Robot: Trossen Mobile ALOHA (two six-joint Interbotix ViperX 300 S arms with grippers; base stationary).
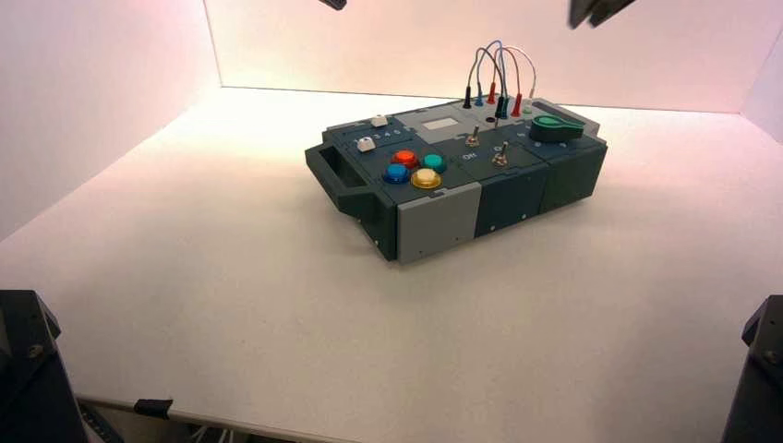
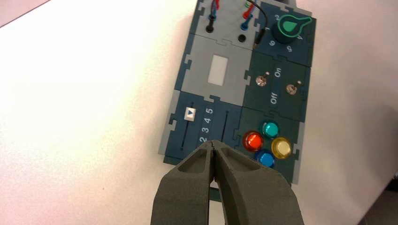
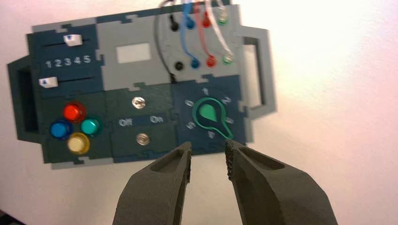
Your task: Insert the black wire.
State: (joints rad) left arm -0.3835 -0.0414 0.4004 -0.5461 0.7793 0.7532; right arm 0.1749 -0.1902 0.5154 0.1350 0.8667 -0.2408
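The black wire (image 1: 480, 57) arches over the back of the box (image 1: 434, 221). One black plug (image 2: 211, 23) sits in a socket of the grey panel. The other black plug (image 2: 257, 40) hangs loose at the edge of the green knob's (image 2: 287, 29) panel, beside an empty black socket (image 2: 242, 38). That socket also shows in the right wrist view (image 3: 179, 65). My left gripper (image 2: 213, 143) is shut and empty, high above the slider end of the box. My right gripper (image 3: 208, 152) is open and empty, high above the knob side. Both barely show at the high view's top edge.
Red (image 3: 208, 40), blue (image 3: 191, 42) and green-plugged leads (image 3: 224, 37) stand plugged in beside the black wire. Two toggle switches (image 1: 472, 138), four coloured buttons (image 1: 415, 168) and two sliders (image 3: 70, 40) lie on the box's top. Pale walls enclose the white table (image 1: 231, 305).
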